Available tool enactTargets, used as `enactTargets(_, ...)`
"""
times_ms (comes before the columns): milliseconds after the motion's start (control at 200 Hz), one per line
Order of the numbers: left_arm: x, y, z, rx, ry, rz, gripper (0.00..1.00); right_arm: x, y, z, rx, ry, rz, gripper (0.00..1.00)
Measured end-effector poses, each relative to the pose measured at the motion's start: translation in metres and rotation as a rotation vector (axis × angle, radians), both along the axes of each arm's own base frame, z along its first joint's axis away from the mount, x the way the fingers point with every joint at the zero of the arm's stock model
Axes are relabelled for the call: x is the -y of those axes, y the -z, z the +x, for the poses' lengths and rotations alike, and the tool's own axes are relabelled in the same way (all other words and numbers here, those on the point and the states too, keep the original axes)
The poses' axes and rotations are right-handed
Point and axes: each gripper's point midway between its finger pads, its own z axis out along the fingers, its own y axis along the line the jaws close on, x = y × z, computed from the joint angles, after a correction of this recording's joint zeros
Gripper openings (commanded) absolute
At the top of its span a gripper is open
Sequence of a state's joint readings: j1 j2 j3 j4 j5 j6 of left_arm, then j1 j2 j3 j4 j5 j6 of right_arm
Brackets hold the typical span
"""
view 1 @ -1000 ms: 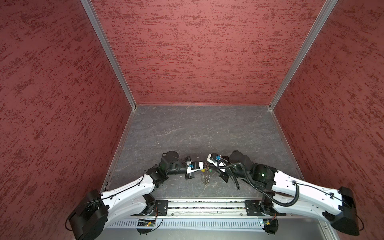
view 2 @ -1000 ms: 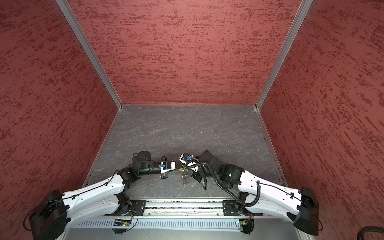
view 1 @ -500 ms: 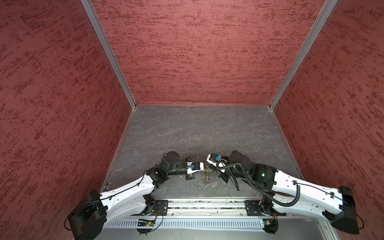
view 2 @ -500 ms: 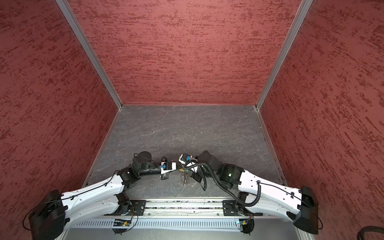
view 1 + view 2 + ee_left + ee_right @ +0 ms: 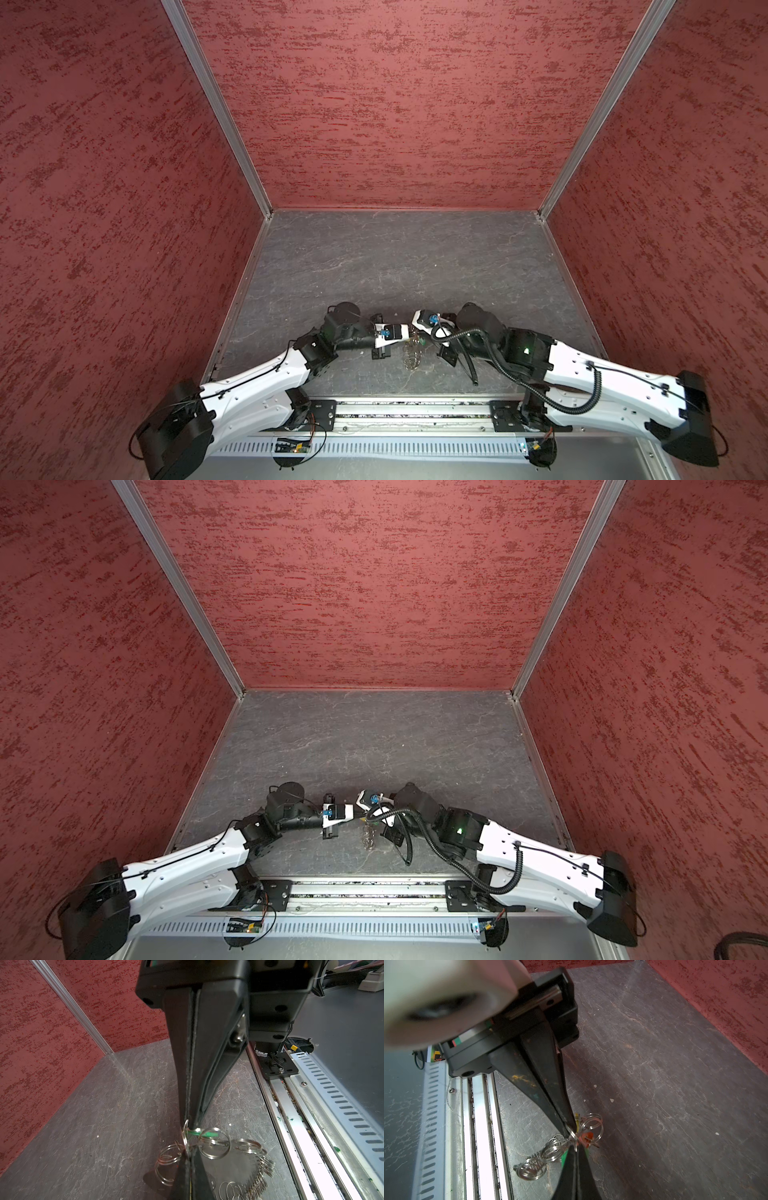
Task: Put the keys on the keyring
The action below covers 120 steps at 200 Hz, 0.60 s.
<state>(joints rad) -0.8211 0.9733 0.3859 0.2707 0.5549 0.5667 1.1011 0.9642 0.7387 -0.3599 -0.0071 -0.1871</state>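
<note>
Both grippers meet tip to tip low over the front middle of the table. In both top views the keyring (image 5: 411,355) (image 5: 369,836), a string of silver rings, hangs below them onto the table. My left gripper (image 5: 189,1159) (image 5: 408,335) is shut on a ring of the keyring (image 5: 215,1145); a thin yellow sliver shows between its fingers. My right gripper (image 5: 575,1147) (image 5: 415,335) is shut on the green key (image 5: 564,1157) (image 5: 208,1134), which passes through a ring. The red key (image 5: 586,1137) and the yellow key (image 5: 577,1117) sit among the rings at the tips.
Red walls (image 5: 395,104) enclose the grey table (image 5: 395,266) on three sides. A metal rail (image 5: 415,411) with the arm bases runs along the front edge, close in front of the hanging rings. The right arm's black cable (image 5: 469,361) loops beside its wrist.
</note>
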Motion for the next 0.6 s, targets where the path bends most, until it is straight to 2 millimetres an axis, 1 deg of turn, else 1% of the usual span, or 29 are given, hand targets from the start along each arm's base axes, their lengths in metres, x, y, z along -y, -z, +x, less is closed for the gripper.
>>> enactTargets(261,0.0008,0.0001,0.0007,-0.006,0.0,0.006,0.0,0.0008,0.0,-0.001,0.028,-0.008,-0.016,0.0)
enactTargets(601,0.0003,-0.002,-0.0001,0.0,0.002,0.004,0.0,0.0022,-0.0014,0.002,0.043,0.022,-0.018,0.0)
